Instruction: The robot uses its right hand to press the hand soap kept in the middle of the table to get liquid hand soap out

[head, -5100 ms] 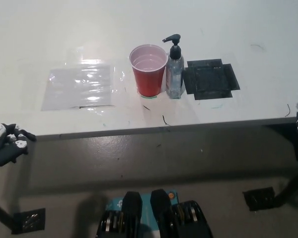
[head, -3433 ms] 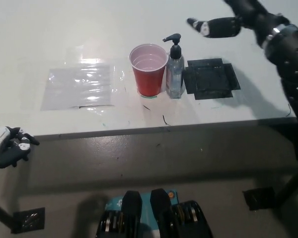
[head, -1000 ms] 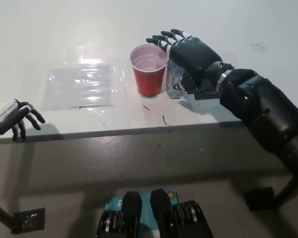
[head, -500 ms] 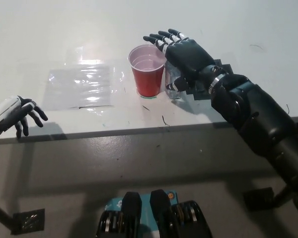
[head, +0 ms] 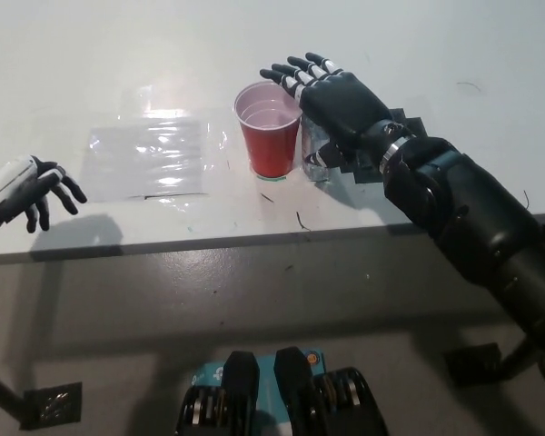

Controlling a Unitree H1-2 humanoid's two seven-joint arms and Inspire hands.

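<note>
A clear soap bottle (head: 315, 156) stands in the middle of the white table (head: 118, 73), right of a red cup (head: 271, 129). My black right hand (head: 331, 91) lies flat over the bottle's top, fingers spread and reaching over the cup's rim. The pump head is hidden under the palm, so contact cannot be told. My white left hand (head: 29, 191) hovers partly closed at the table's near left edge.
A clear plastic sheet (head: 150, 154) lies left of the cup. A black square patch (head: 401, 127) shows behind my right wrist. The table's front edge (head: 254, 241) runs across the picture, with grey floor below.
My right arm swung in from the right and settled over the soap bottle, covering its pump. In the last half second it barely shifted. My left hand rose and partly closed at the table's edge.
</note>
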